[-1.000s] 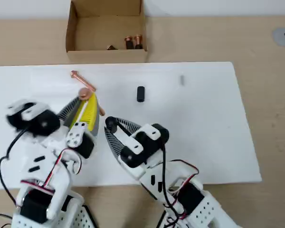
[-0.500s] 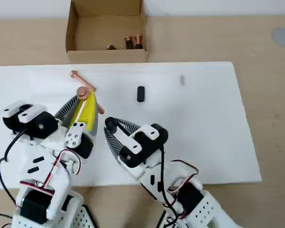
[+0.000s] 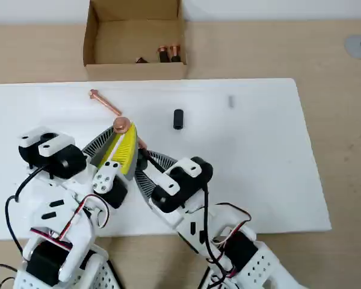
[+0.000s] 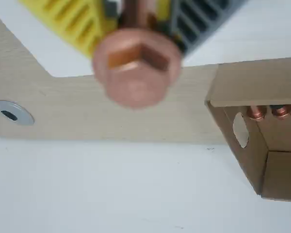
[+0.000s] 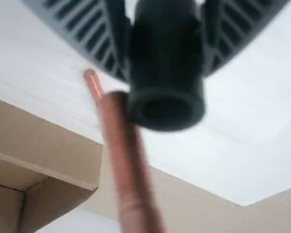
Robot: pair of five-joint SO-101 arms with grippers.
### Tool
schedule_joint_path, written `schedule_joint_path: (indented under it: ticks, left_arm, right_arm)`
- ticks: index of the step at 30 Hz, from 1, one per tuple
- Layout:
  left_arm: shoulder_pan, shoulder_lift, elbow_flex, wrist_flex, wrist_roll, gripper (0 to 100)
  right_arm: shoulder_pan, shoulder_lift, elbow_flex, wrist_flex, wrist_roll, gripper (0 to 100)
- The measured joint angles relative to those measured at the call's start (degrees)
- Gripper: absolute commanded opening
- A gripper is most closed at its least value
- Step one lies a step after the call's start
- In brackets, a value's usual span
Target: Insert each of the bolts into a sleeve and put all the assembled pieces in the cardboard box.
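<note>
My left gripper (image 3: 121, 131) is shut on a copper bolt (image 3: 123, 126), head up; in the left wrist view the bolt (image 4: 136, 68) sits between the yellow and grey fingers (image 4: 68, 19). My right gripper (image 3: 142, 160) is shut on a black sleeve (image 5: 165, 77), right beside the left one. The bolt's shaft (image 5: 126, 165) slants past the sleeve's open mouth, alongside it and not inside. A second bolt (image 3: 105, 102) and a second black sleeve (image 3: 178, 118) lie loose on the white mat (image 3: 253, 156). The cardboard box (image 3: 91, 42) at the back holds assembled pieces (image 3: 168, 54).
The white mat covers most of the wooden table. A round metal grommet (image 3: 360, 46) sits in the tabletop at the far right. The mat's right half is bare apart from the loose sleeve, my right arm and a small faint mark (image 3: 230, 101). The box (image 4: 252, 126) stands just beyond the mat's far edge.
My left gripper has carried the bolt to the right and a little nearer, up against the right gripper's sleeve. The right arm has hardly moved.
</note>
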Motion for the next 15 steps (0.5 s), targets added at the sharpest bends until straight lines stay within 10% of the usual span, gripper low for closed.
schedule_joint_path:
  ticks: [15]
  left_arm:
    - [-1.1,-0.1,-8.8,3.3,-3.0,1]
  right_arm:
    - [0.2,0.0,0.0,0.0,0.0,1.0]
